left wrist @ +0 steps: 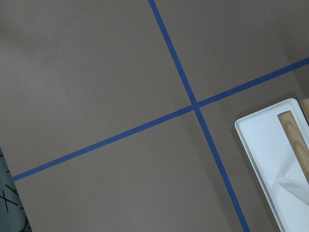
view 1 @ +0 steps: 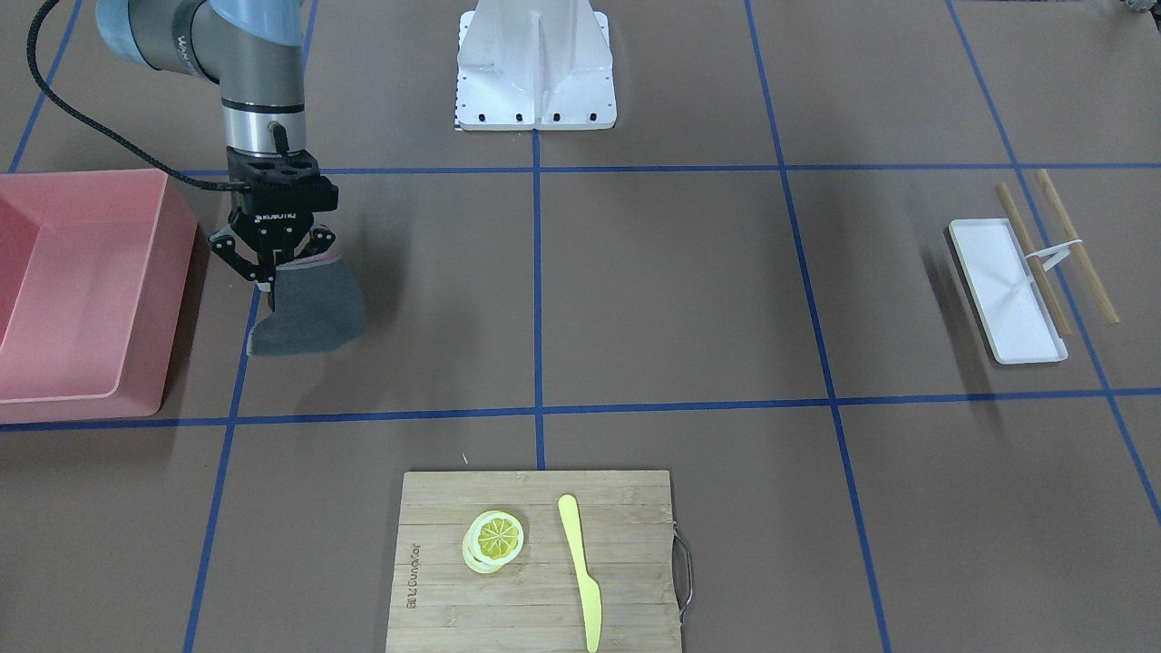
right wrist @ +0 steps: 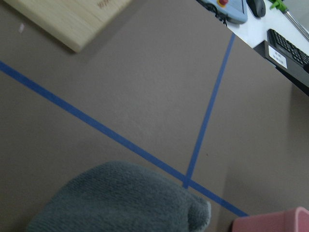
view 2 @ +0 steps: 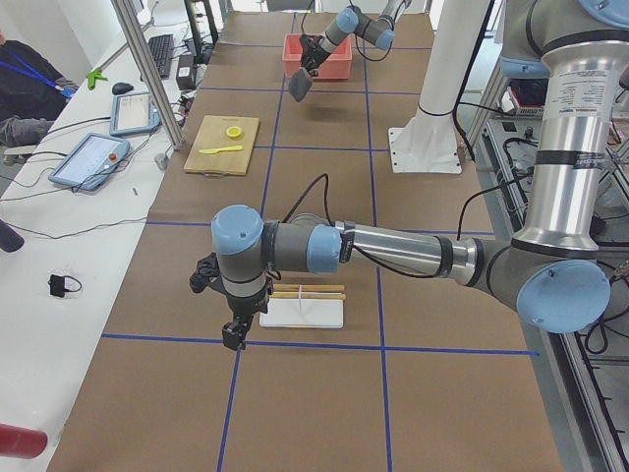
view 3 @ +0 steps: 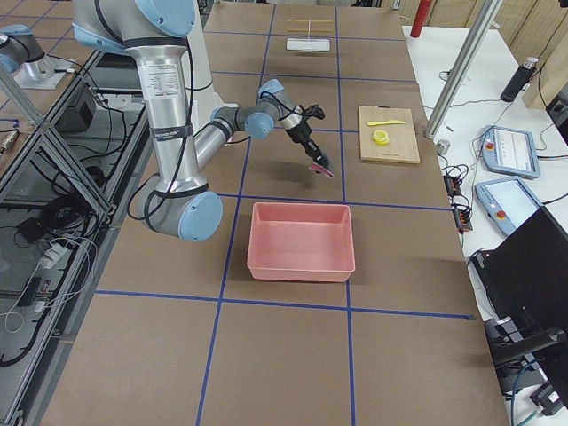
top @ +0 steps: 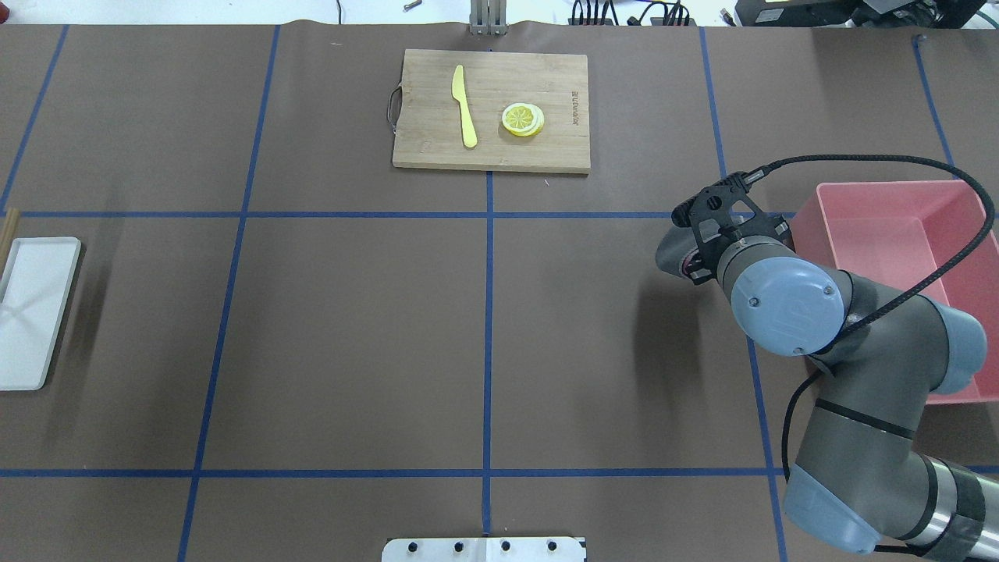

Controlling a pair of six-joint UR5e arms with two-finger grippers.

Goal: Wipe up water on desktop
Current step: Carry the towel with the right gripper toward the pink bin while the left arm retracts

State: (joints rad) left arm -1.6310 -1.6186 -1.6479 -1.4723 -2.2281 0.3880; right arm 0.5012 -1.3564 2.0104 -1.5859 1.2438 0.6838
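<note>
Looks matte and papery across the brown desktop [view 1: 680, 299], fuzzy and knitted on the grey cloth [view 1: 313, 313], smooth and faintly glossy on the pink plastic bin [view 1: 136, 299] and white tray [view 1: 981, 256], grained and dull on the wooden cutting board [view 1: 435, 544] with its metal handle [view 1: 686, 571].

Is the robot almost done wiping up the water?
Done: the grey cloth is grabbed, the right pincer shut on its top edge. In hand: the cloth hangs in the air over the desktop, next to the pink bin. Left: the wiping itself, since the cloth isn't on the desktop yet. I can't spot any water in these pictures.
</note>
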